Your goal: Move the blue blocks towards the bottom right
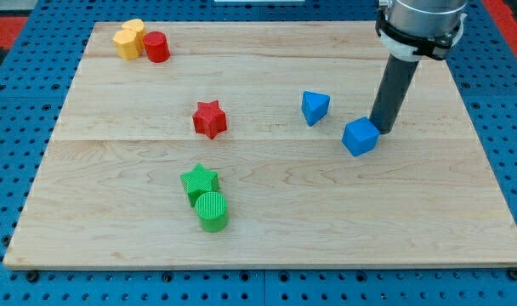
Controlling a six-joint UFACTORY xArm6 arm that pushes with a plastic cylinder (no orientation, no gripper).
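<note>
Camera view crops the arm at the top edge. My tip (382, 129) has no jaws; it sits just behind the blue cube (360, 136), touching or nearly so, right of centre on the board (326, 212). The blue wedge (315, 107) lies left, apex pointing down. No writing is legible.

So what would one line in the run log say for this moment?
my tip: at blue cube, its upper-right side | blue triangular block: apart, to cube's upper left | both blue blocks mid-right on board
</note>
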